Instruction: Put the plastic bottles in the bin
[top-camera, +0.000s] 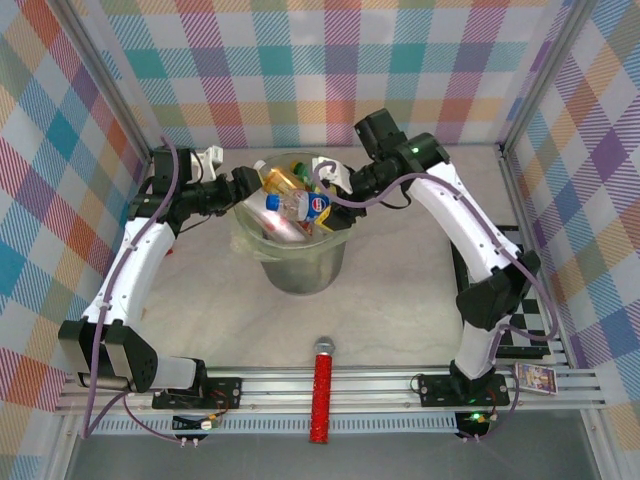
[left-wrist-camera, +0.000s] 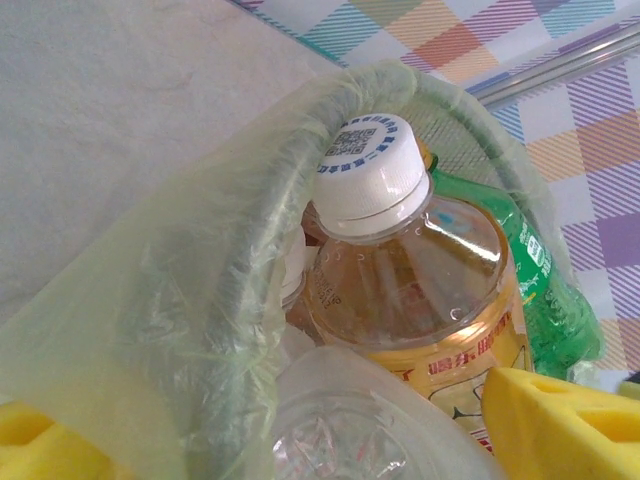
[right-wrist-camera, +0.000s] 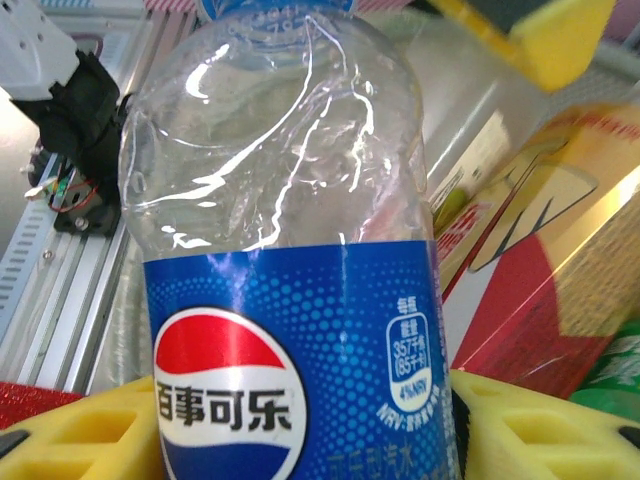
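Blue-label bottle (right-wrist-camera: 290, 250) pinched by right end effector (right-wrist-camera: 310, 435) over bin (top-camera: 300, 272), left end effector (left-wrist-camera: 300, 435) spread

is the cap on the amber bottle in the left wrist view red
No, the cap on the amber bottle is white, with a square code printed on top.
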